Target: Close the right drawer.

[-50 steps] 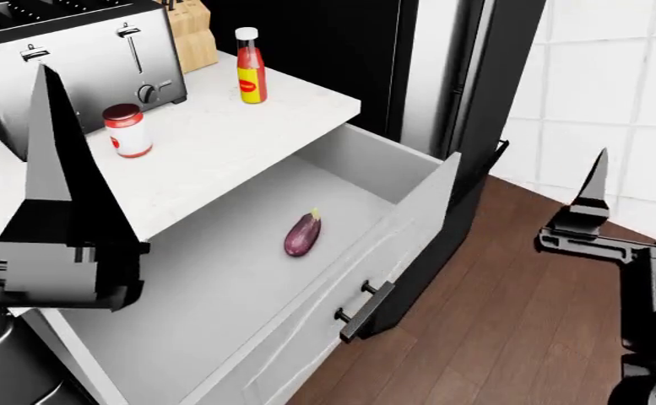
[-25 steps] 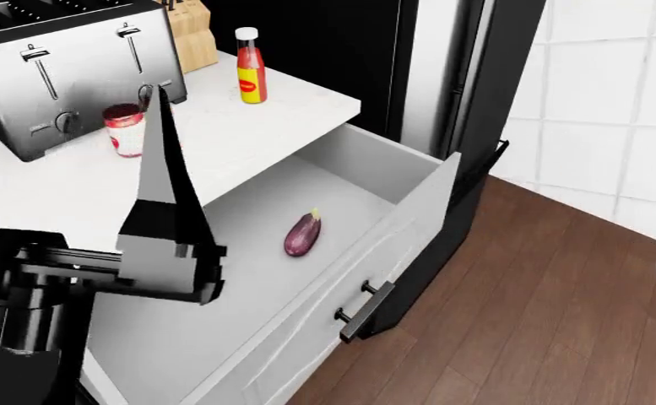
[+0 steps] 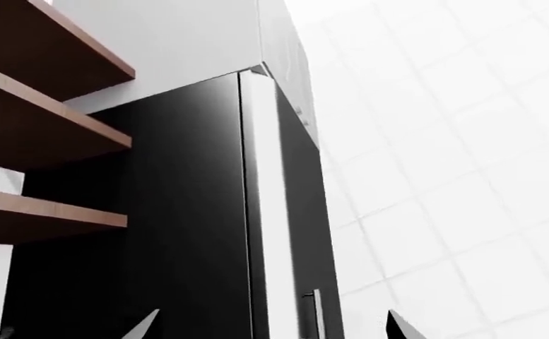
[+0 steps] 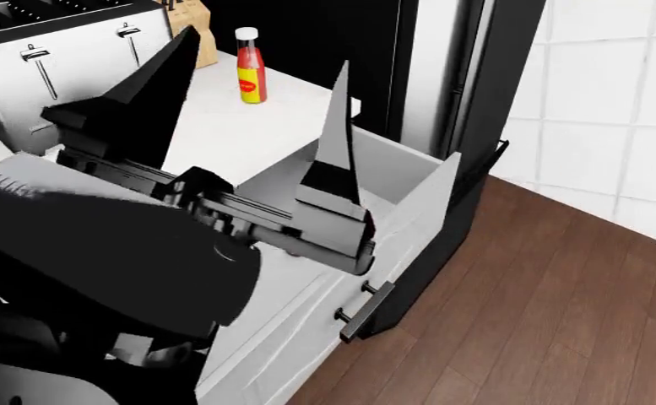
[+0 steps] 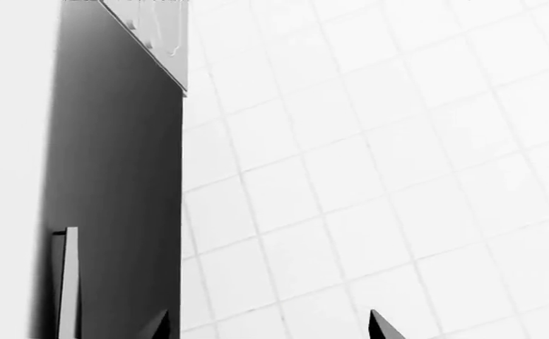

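Note:
The right drawer stands pulled out from under the white counter. Its white front panel carries a short black bar handle. My left arm fills the middle of the head view and hides most of the drawer's pale grey inside. My left gripper is open and empty, raised above the drawer and counter edge, fingers pointing up. In the left wrist view, the left gripper faces the black fridge. My right gripper is open and empty, out of the head view, and faces a tiled wall.
A steel toaster, a knife block and a red sauce bottle stand on the counter. A tall black fridge stands right behind the drawer's far corner. Wooden floor lies to the right, with a white tiled wall behind.
My left arm has swung right and up across the drawer, now covering the purple eggplant and the red can. The right gripper has left the head view. The drawer has not moved.

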Tool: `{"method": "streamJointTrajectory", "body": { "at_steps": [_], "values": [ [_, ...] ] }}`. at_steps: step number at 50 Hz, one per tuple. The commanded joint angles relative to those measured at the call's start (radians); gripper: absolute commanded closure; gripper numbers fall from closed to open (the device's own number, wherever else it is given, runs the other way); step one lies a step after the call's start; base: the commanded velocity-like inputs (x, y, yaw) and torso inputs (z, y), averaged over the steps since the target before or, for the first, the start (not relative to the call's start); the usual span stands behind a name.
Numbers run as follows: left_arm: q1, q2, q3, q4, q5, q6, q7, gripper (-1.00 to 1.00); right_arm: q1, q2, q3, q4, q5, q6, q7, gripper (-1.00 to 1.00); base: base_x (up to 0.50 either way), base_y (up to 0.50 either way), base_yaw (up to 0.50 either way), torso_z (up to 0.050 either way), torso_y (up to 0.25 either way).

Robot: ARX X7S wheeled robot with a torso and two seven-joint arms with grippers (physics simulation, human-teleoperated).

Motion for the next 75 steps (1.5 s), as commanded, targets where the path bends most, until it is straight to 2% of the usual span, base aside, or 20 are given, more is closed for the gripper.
{"method": "streamJointTrajectory", "body": {
  "at_steps": [1,12,20,28,37,49,54,75],
  "values": [
    [0.027,0.093,-0.035,-0.099,-0.066,0.066,0.100,-1.00,-0.021,-0.005,0.031,0.005,0.013,-0.025,-0.007,-1.00,0.00,0.00,0.00,0.000,0.000],
    [0.065,0.188,-0.053,-0.205,-0.167,0.129,0.218,-1.00,-0.025,-0.003,0.042,-0.013,0.029,-0.013,0.002,-1.00,0.00,0.00,0.00,0.000,0.000],
    [0.116,0.259,-0.054,-0.312,-0.274,0.180,0.357,-1.00,-0.022,0.002,0.043,-0.027,0.041,0.005,0.014,-1.00,0.00,0.00,0.00,0.000,0.000],
    [0.190,0.332,-0.012,-0.424,-0.395,0.185,0.550,-1.00,-0.012,0.008,0.022,-0.020,0.039,0.009,0.020,-1.00,0.00,0.00,0.00,0.000,0.000],
    [0.230,0.379,0.034,-0.355,-0.377,0.148,0.537,-1.00,-0.024,-0.003,0.021,0.026,0.028,-0.052,-0.005,-1.00,0.00,0.00,0.00,0.000,0.000],
    [0.335,0.437,0.091,-0.324,-0.340,0.137,0.542,-1.00,-0.019,0.010,0.019,-0.012,0.045,-0.011,0.019,-1.00,0.00,0.00,0.00,0.000,0.000],
    [0.373,0.450,0.094,-0.322,-0.330,0.150,0.545,-1.00,-0.027,0.005,0.018,0.012,0.037,-0.042,0.006,-1.00,0.00,0.00,0.00,0.000,0.000],
    [0.550,0.434,0.109,-0.409,-0.264,0.227,0.573,-1.00,-0.021,0.017,0.000,-0.003,0.039,-0.017,0.030,-1.00,0.00,0.00,0.00,0.000,0.000]
  ]
}}
